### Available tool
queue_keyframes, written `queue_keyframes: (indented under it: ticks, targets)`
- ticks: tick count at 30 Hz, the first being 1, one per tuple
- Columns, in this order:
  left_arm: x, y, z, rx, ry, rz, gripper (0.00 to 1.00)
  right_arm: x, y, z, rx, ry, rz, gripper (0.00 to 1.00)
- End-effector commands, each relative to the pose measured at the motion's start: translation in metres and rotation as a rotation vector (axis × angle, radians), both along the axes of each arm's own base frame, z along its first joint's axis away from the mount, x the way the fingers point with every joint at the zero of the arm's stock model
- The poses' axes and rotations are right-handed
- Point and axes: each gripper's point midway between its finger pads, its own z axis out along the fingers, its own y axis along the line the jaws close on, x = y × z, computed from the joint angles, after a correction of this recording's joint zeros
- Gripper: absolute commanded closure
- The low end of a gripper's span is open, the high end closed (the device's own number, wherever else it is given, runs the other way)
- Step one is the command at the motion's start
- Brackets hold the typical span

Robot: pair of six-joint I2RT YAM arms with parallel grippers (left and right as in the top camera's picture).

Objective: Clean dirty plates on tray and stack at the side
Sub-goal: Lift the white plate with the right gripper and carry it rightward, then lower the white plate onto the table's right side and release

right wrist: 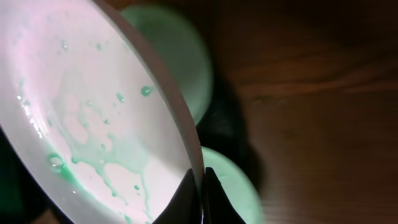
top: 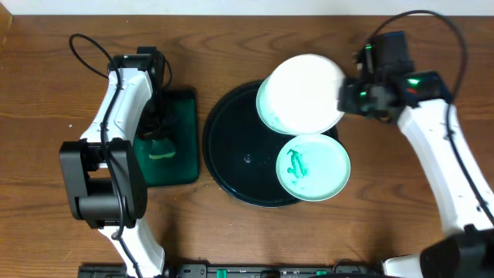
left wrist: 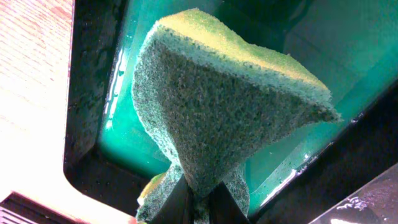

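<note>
Over the far right part of the large round glossy black tray [top: 231,150], my right gripper [right wrist: 202,198] has its fingers pinched together on the rim of the small white round plate [top: 305,89], holding it raised and tilted. The wrist view shows watery green streaks and droplets on its face, so I judge it only partly cleaned. Beneath it a pale mint plate [top: 264,114] peeks out, and a second mint plate with a green smear [top: 312,166] sits on the tray's near right edge. On the other side, my left gripper [left wrist: 199,200] is clamped on a yellow-and-green scouring sponge [left wrist: 224,106], hanging just above the green liquid in the rectangular dark-green tray [top: 184,166], well apart from the plates. To do this step well I would bring the sponge across to the held plate, keep the right grip firm on the rim so the plate cannot pivot, and wipe from the centre outward with the plate over the black tray to catch drips. Only then would I set it down on the brown wood-grain tabletop [top: 378,212].
</note>
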Motion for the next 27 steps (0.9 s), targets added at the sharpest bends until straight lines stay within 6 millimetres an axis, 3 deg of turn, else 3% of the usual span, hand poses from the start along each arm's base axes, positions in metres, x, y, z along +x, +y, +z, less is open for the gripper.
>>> queue_keyframes:
  ticks: [1,10,16,21,27]
  targets:
    - [-0.003,0.000,-0.002,0.004,0.016,-0.006,0.93,0.005,-0.044,0.010,-0.041,-0.033,-0.138,0.99]
    - [-0.003,0.000,-0.002,0.004,0.016,-0.006,0.92,0.001,-0.167,0.000,-0.045,-0.004,-0.454,0.99]
    - [-0.003,0.000,-0.002,0.004,0.017,-0.006,0.92,-0.008,-0.236,-0.022,-0.042,0.032,-0.624,0.99]
    - [-0.003,0.000,-0.002,0.004,0.017,-0.006,0.92,-0.007,-0.267,-0.057,-0.038,0.091,-0.680,0.99]
    - [-0.004,0.000,-0.002,0.004,0.020,-0.006,0.92,0.004,-0.279,-0.110,-0.027,0.165,-0.685,0.99]
